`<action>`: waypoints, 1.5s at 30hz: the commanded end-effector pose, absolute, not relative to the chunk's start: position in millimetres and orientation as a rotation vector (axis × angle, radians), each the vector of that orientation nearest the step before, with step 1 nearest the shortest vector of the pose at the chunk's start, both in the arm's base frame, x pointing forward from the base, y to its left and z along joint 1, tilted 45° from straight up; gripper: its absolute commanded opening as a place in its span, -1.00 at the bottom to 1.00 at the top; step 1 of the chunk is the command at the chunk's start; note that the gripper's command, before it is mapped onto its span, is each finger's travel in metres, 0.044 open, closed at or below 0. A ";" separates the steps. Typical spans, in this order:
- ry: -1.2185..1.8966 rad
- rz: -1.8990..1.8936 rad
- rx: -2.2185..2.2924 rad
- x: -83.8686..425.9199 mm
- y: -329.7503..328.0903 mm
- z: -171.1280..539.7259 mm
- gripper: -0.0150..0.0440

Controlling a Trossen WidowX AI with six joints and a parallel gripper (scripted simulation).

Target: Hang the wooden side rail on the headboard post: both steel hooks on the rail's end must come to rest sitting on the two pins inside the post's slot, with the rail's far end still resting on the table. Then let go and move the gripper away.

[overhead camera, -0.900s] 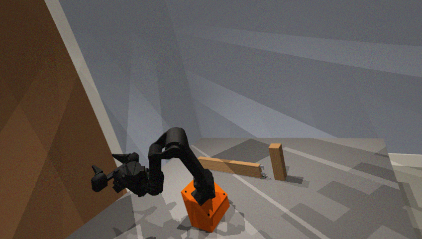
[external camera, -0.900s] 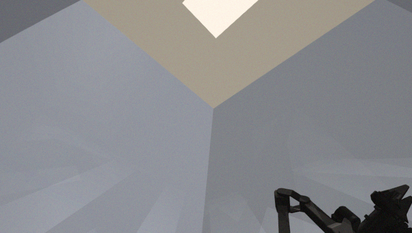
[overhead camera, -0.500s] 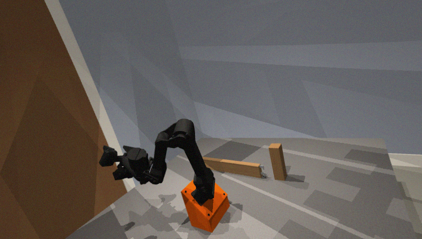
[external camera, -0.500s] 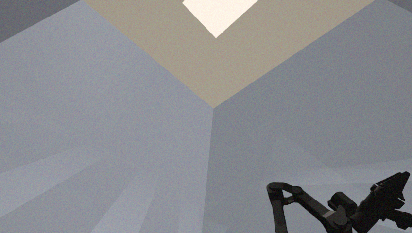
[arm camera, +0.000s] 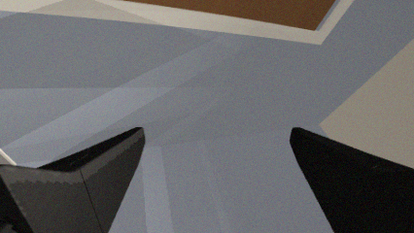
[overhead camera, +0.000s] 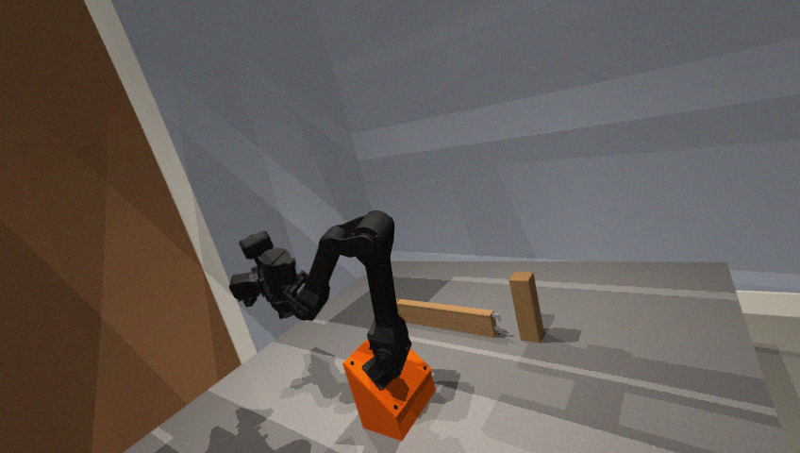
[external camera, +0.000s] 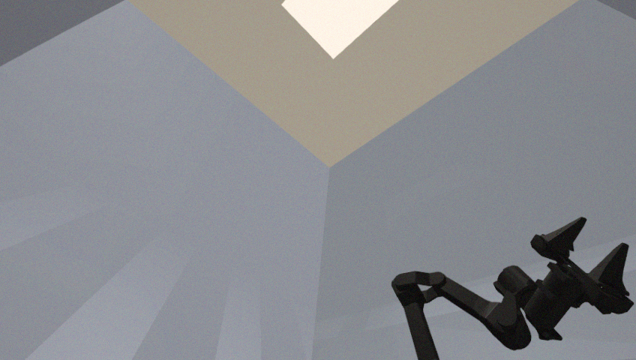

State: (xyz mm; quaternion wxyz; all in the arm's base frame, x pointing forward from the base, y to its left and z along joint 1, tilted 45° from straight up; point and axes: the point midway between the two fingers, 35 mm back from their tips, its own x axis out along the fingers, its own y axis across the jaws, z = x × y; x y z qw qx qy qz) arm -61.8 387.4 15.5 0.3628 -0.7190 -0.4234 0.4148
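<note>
The wooden side rail [overhead camera: 446, 320] lies on the table in the top view, standing on its long edge; its left end is hidden behind the arm. Pale steel hooks [overhead camera: 496, 317] stick out of its right end, a short gap from the post. The headboard post [overhead camera: 526, 309] stands upright just right of the hooks; its slot and pins cannot be seen. My gripper [overhead camera: 248, 265] [external camera: 604, 231] [arm camera: 217, 134] is wide open and empty, raised high on the left, far from the rail and turned away from it. Neither rail nor post shows in the exterior view or the wrist view.
The orange base block [overhead camera: 415, 387] carries the arm, nearer the camera than the rail. The grey table [overhead camera: 662, 314] has its left edge below the gripper's side. A brown panel [overhead camera: 50, 168] [arm camera: 272, 12] with a pale border shows beyond the gripper.
</note>
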 end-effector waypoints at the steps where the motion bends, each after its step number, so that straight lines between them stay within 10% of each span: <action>1: -0.542 1.042 -1.520 14.3 385.8 26.1 1.00; 45: 0.360 -0.061 0.480 266.5 225.0 75.1 1.00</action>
